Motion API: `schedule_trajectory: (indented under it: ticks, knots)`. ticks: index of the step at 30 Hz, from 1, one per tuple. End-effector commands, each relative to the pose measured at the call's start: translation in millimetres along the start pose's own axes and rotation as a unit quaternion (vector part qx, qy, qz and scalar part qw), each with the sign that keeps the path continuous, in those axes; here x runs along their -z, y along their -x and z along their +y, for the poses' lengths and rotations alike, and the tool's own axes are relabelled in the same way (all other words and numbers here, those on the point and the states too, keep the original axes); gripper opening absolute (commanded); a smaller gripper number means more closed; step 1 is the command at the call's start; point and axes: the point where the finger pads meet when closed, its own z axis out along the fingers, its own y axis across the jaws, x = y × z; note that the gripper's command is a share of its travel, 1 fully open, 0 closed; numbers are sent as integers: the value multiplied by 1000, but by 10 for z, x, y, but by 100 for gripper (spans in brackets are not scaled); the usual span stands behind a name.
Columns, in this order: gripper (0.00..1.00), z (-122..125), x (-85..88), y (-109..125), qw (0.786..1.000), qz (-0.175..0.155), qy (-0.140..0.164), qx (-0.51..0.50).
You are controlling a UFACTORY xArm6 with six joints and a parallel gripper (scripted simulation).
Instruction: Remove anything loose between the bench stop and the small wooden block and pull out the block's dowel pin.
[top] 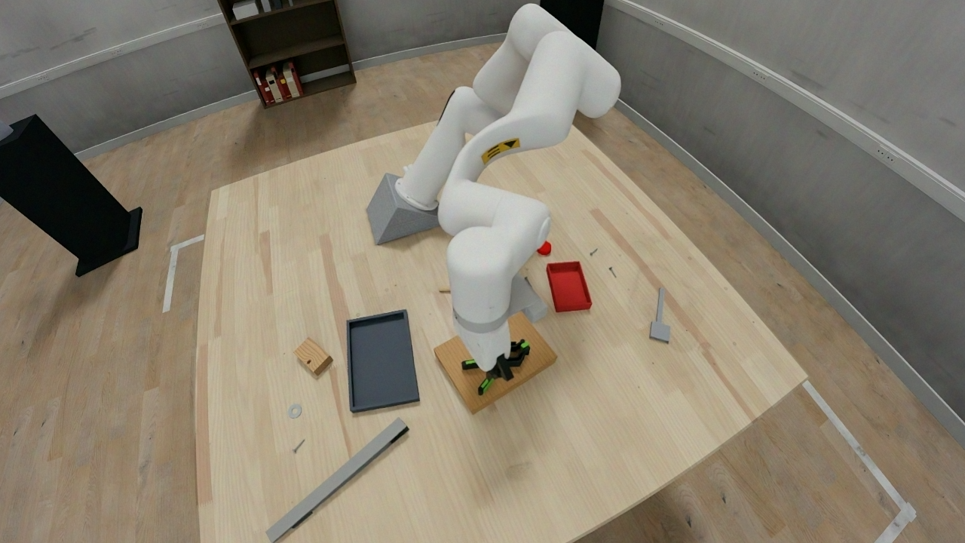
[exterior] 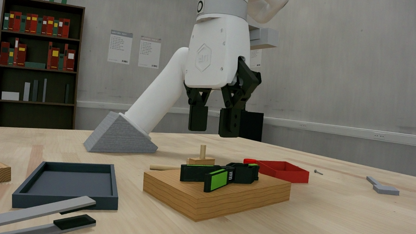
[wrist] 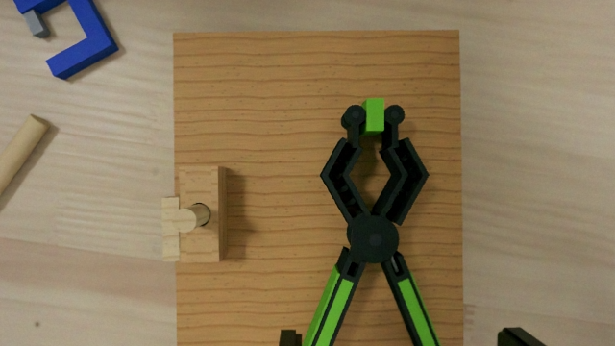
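The bench board [top: 465,386] [exterior: 232,197] [wrist: 269,96] lies on the table. The small wooden block [exterior: 200,161] [wrist: 204,240] lies flat at the board's left edge in the wrist view. Its dowel pin [exterior: 202,151] [wrist: 184,218] stands upright in the hole. A pale strip, seemingly the stop, touches the block's outer side. The black and green spring clamp [top: 504,363] [exterior: 218,174] [wrist: 372,235] lies loose on the board, apart from the block. A small green piece [wrist: 373,115] sits between its jaw tips. My gripper [top: 497,369] [exterior: 213,132] [wrist: 403,338] is open and empty, hanging above the clamp's handles.
A grey tray [top: 381,364] [exterior: 69,180] lies left of the board and a red tray [top: 568,285] [exterior: 283,170] behind it. A loose dowel [exterior: 164,167] [wrist: 19,149] and a blue bracket [wrist: 82,43] lie near the block. A spare wooden block [top: 313,355], a grey bar [top: 337,479], a grey L-piece [top: 660,317] and screws lie about.
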Motion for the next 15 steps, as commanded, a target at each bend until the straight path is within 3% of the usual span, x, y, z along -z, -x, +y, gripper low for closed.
schedule_trajectory:
  ticks: [1, 15]
  knots:
    - [77, 13, 2, 3, 1000, -1, 2, 1]
    - [77, 15, -105, 4, 1000, -1, 2, 1]
